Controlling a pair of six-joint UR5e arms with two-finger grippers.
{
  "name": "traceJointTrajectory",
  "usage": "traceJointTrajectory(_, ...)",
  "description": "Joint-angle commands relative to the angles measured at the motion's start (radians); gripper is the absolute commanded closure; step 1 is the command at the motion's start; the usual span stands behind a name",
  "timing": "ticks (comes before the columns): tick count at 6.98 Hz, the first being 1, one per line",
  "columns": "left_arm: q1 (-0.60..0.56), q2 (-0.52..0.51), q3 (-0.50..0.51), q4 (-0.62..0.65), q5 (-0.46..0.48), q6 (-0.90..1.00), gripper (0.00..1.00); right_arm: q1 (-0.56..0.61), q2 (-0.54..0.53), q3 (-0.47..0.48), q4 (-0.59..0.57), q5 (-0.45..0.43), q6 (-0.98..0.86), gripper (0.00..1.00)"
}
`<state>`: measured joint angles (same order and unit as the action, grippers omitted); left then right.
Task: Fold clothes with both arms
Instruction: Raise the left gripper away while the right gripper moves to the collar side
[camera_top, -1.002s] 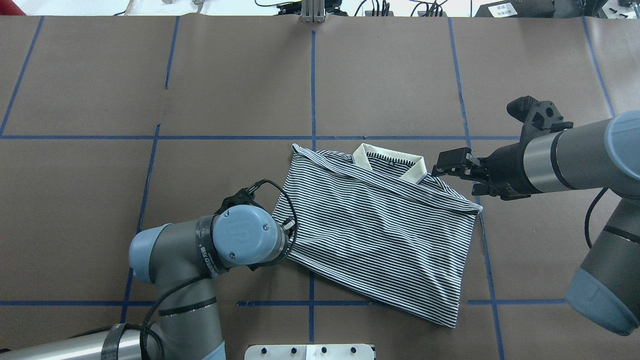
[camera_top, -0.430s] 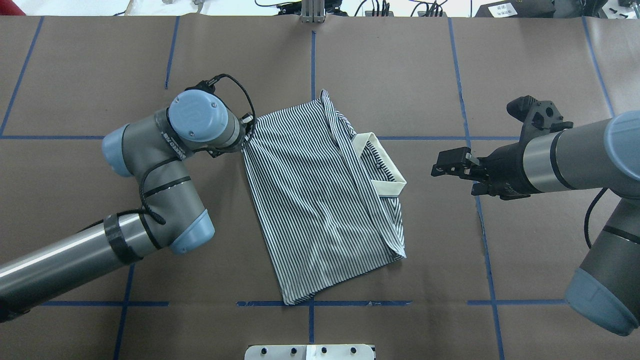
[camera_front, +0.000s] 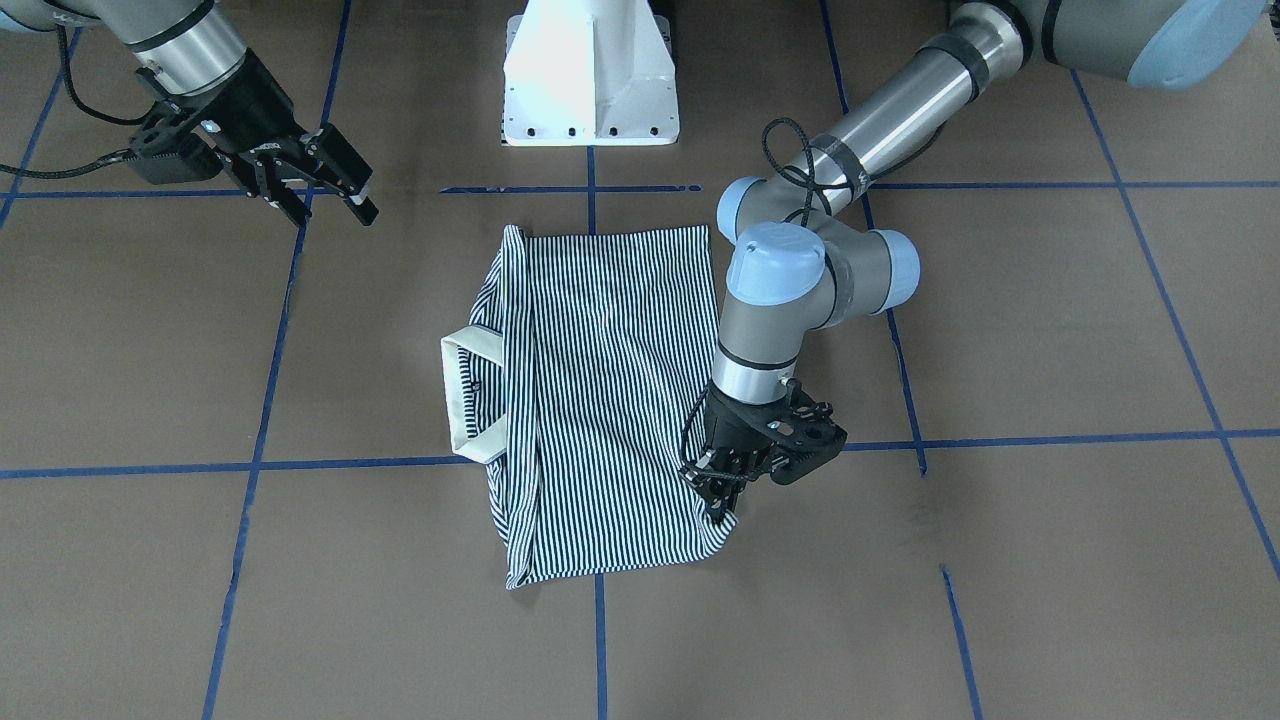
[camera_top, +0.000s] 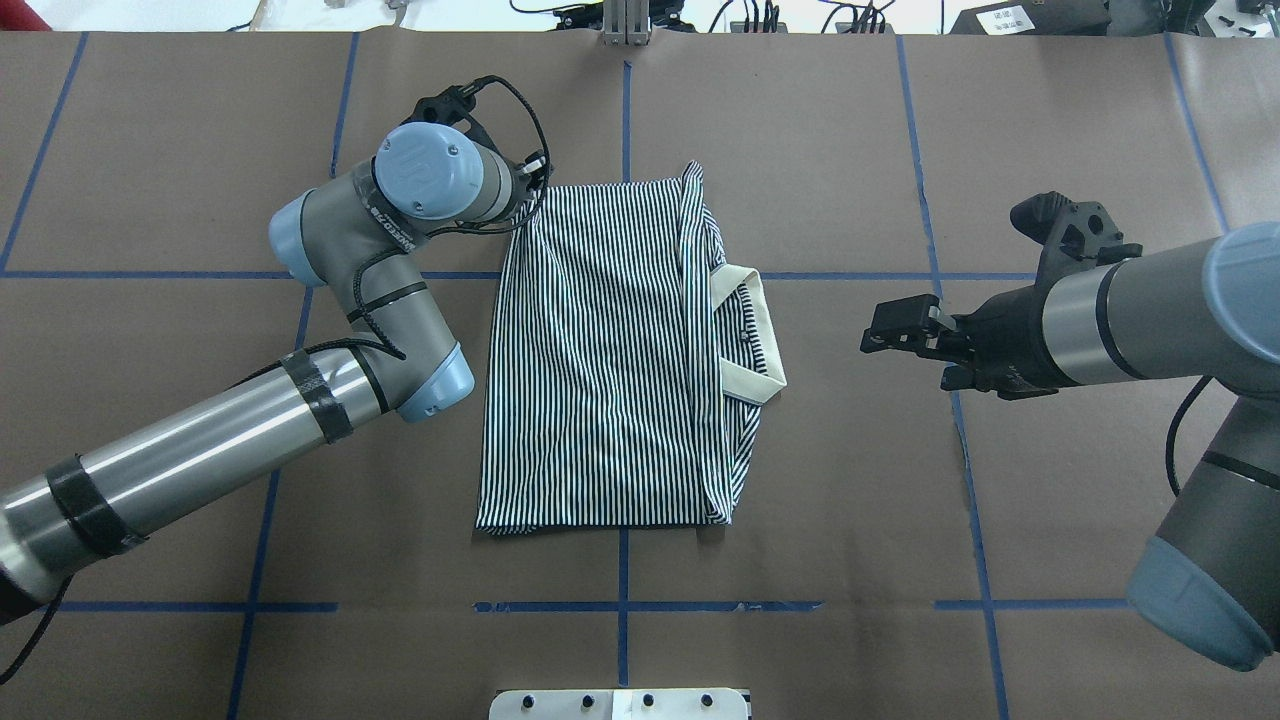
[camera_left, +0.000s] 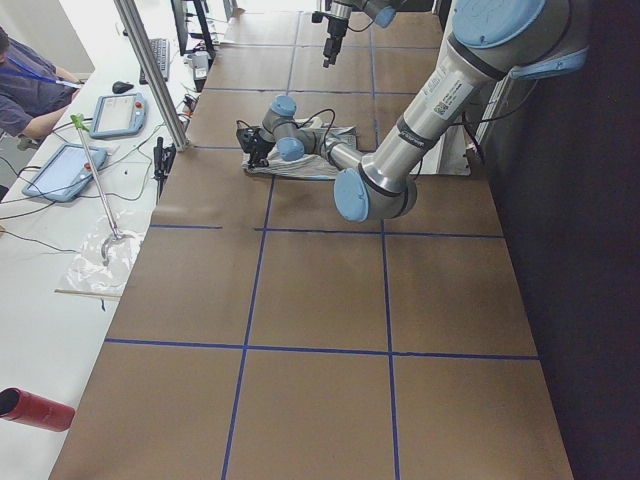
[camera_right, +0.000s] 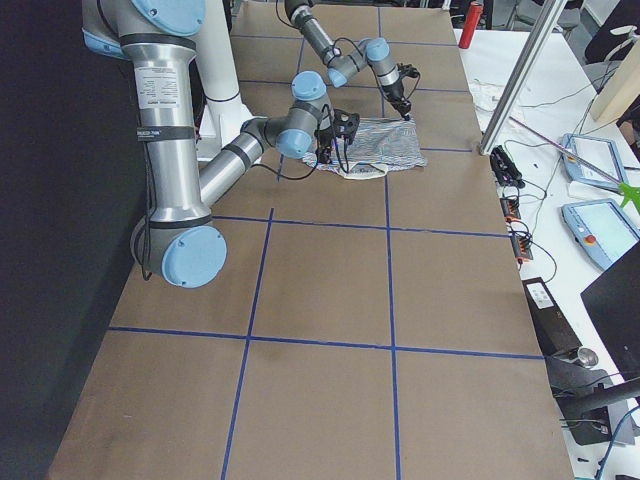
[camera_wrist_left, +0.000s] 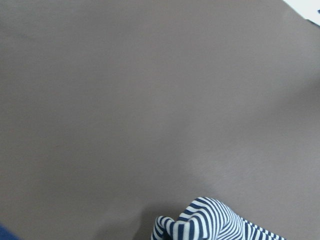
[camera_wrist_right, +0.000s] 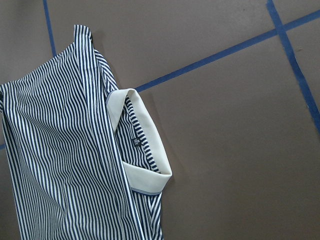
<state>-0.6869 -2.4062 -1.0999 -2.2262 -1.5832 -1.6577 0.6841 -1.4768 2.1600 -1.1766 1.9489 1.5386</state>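
Done so far: the thin-striped navy-and-white short-sleeved polo shirt (camera_top: 610, 360) is already a tidy rectangle, flat on the brown paper-covered table (camera_top: 800, 150) w/ blue tape grid. No sleeve sticks out. The plain cream collar (camera_top: 752, 335) pokes out at the middle of its right-hand edge.
Left to do: I judge at least one more cross fold, plus smoothing, since there are light wrinkles down the middle. I can't tell how many layers are stacked.
Shirt place: approx. mid-table, well clear of every table edge, w/ the collar turned toward the table's right end.
L gripper: my black two-finger L gripper (camera_front: 722, 482) is closed, pinching the shirt's far-left corner, the one nearest the operators' edge. The wrist cam shows a bunched nub of striped cloth at the bottom of its view.
R gripper: my black two-finger R gripper (camera_top: 880, 335) has its jaws apart and holds nothing. It hangs above bare table, near the collar side but apart from the cloth.
Relation: shirt lies between my two grippers, and only the L one touches it.
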Motion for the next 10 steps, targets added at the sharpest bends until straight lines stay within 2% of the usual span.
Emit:
traceJointTrajectory(1,-0.032,-0.016,0.031,-0.033,0.035,0.158,0.00,-0.005,0.012,-0.012,0.000,-0.010,0.000,0.00)
traceJointTrajectory(2,-0.077,-0.014,0.022,-0.023,0.020,0.258,0.00,-0.008,0.060,-0.041,-0.008,-0.010,-0.005,0.00)
traceJointTrajectory(3,-0.098,-0.007,-0.004,-0.006,-0.085,0.304,0.00,-0.032,0.094,-0.078,-0.040,-0.022,-0.014,0.00)
traceJointTrajectory(4,-0.115,0.013,-0.079,0.079,-0.188,0.317,0.00,-0.070,0.166,-0.113,-0.122,-0.077,-0.056,0.00)
traceJointTrajectory(6,-0.115,0.170,-0.455,0.320,-0.198,0.415,0.00,-0.162,0.367,-0.191,-0.394,-0.206,-0.161,0.00)
traceJointTrajectory(7,-0.112,0.235,-0.598,0.394,-0.201,0.417,0.00,-0.223,0.450,-0.277,-0.444,-0.278,-0.169,0.00)
traceJointTrajectory(8,-0.111,0.242,-0.638,0.430,-0.210,0.417,0.00,-0.263,0.519,-0.358,-0.463,-0.295,-0.170,0.00)
traceJointTrajectory(9,-0.111,0.249,-0.638,0.431,-0.239,0.417,0.00,-0.305,0.559,-0.371,-0.574,-0.295,-0.176,0.00)
traceJointTrajectory(10,-0.111,0.249,-0.640,0.431,-0.245,0.417,0.00,-0.342,0.560,-0.373,-0.595,-0.292,-0.181,0.00)
